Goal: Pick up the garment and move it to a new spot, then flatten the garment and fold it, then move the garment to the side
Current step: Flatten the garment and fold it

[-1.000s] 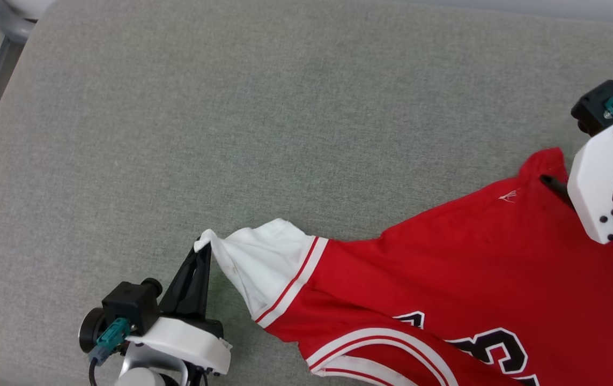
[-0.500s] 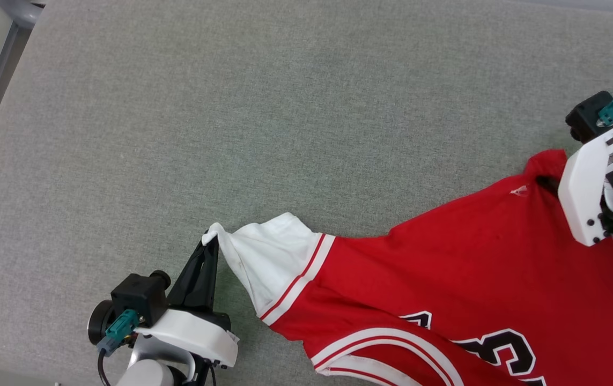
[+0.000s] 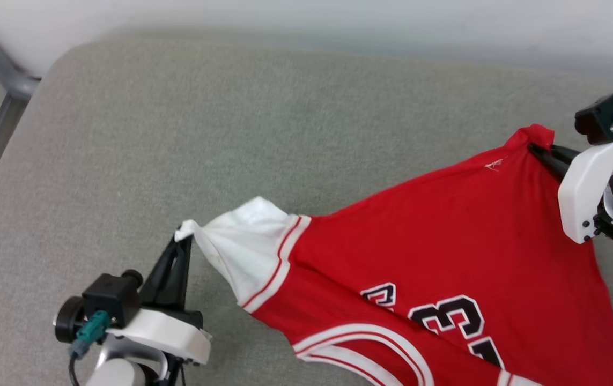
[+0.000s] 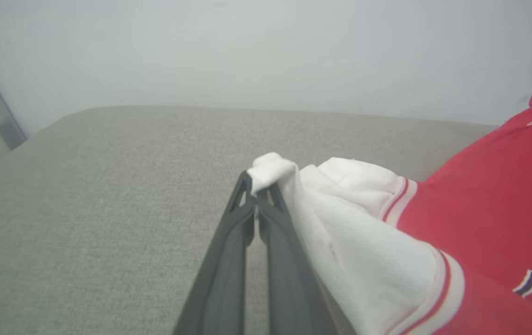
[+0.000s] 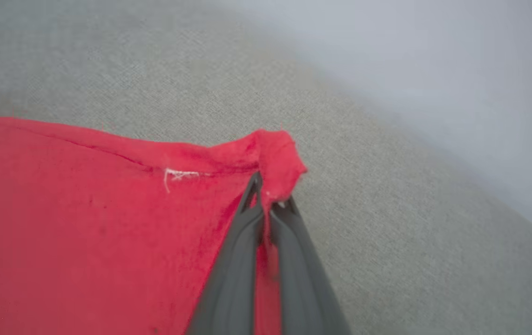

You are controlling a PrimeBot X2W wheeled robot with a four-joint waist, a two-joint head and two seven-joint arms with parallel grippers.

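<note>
Red T-shirt (image 3: 445, 230) stretched across lower right of head view, over grey cushion (image 3: 204, 134). My left gripper (image 3: 184, 242) pinched on white sleeve tip (image 3: 191, 231), lower left; my right gripper (image 3: 536, 150) pinched on red corner (image 3: 531, 134), upper right. Risk: thin pinches slipping if I pull apart harder.

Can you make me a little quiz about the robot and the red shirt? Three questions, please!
1. True or false: the left jaws are shut on the tip of the white sleeve of the garment.
2. What do the right jaws pinch? A: a red corner of the garment. B: the white sleeve. C: nothing at all.
3. What colour are the big digits printed on the garment?
Key: 1 true; 2 A; 3 black, edged in white.
</note>
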